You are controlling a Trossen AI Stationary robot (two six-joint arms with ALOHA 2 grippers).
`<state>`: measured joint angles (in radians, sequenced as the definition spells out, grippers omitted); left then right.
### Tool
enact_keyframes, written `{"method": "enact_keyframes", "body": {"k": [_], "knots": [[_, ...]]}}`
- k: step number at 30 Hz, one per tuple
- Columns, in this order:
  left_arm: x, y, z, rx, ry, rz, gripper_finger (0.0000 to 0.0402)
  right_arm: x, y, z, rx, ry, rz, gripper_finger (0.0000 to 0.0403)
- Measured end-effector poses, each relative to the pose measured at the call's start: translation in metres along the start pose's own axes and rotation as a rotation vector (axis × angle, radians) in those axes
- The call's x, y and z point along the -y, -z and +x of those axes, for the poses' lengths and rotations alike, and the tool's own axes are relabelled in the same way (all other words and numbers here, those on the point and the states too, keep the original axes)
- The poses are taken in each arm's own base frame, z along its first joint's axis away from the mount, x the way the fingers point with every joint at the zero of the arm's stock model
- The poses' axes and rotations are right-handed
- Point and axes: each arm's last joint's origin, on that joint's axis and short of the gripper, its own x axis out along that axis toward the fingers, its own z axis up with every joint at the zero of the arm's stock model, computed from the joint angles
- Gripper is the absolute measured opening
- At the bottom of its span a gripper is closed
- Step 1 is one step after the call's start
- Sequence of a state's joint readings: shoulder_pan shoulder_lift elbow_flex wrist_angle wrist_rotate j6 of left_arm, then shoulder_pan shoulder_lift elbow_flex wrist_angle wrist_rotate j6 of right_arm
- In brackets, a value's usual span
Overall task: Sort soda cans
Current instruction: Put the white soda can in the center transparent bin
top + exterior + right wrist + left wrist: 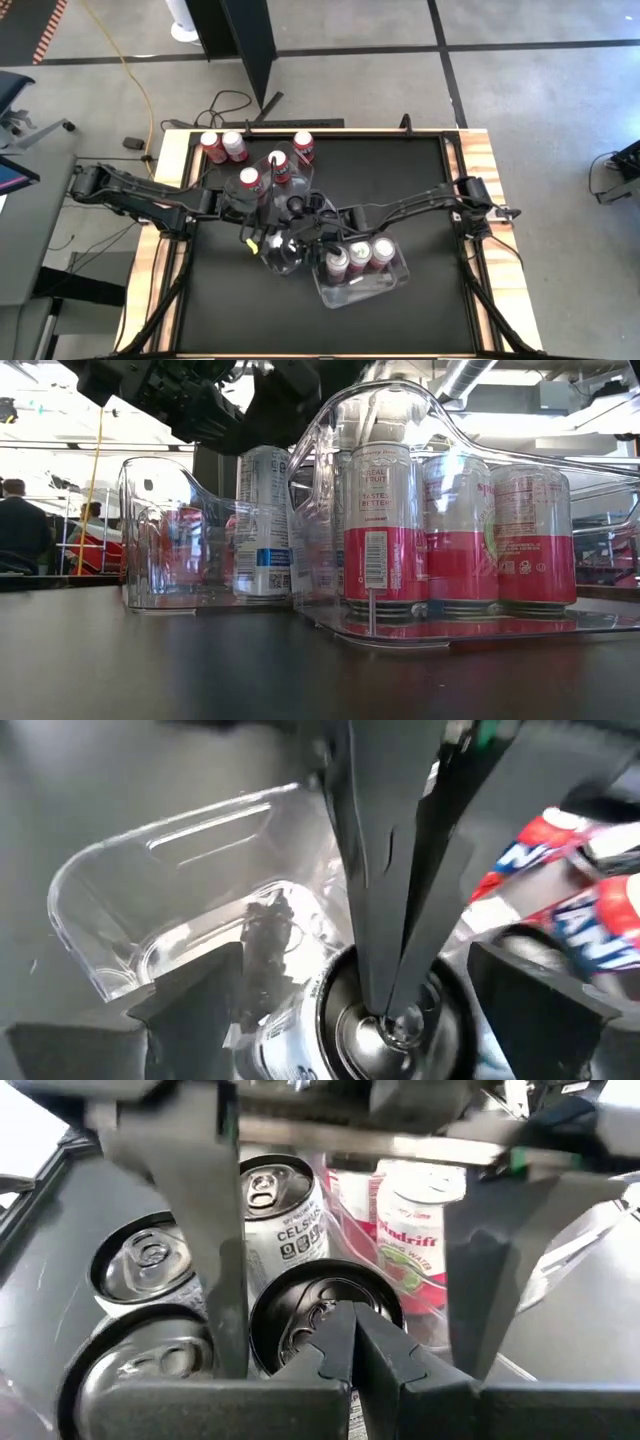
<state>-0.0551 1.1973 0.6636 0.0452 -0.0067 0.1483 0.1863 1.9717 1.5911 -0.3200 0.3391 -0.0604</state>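
Observation:
A white soda can with a silver top (pixel 345 1020) stands upright in a clear plastic tub (pixel 130 920) near the table's middle. My left gripper (pixel 350 1342) is shut, its tips on that can's top. My right gripper (pixel 360 988) is open, with one finger (pixel 190 1005) on each side of the can; whether they touch it, I cannot tell. More silver-topped cans (pixel 150 1260) stand beside it. Three red-and-white cans (pixel 358 256) fill a second tub (pixel 392 282). Several red cans (pixel 249 178) stand at the far left. My left gripper rests its shut fingertips (pixel 392 1010) on the can's silver top (pixel 350 1032), near the top's middle. The fingers slant down onto it from the table's left side. The can stands upright on the tub's floor.
A third clear tub (pixel 283 170) at the far left holds red cans, and two more red cans (pixel 222 147) stand outside it. The two arms cross close together over the table's middle. The near left and far right of the black tabletop (pixel 400 170) are bare.

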Motion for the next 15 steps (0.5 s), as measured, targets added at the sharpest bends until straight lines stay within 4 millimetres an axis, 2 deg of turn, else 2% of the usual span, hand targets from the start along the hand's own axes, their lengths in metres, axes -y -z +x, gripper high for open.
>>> {"method": "enact_keyframes", "body": {"k": [15], "knots": [[0.000,-0.001,0.000,0.016,-0.012,-0.007,0.0000,-0.014,-0.031,-0.038,-0.052,0.123,-0.139,0.0397]]}}
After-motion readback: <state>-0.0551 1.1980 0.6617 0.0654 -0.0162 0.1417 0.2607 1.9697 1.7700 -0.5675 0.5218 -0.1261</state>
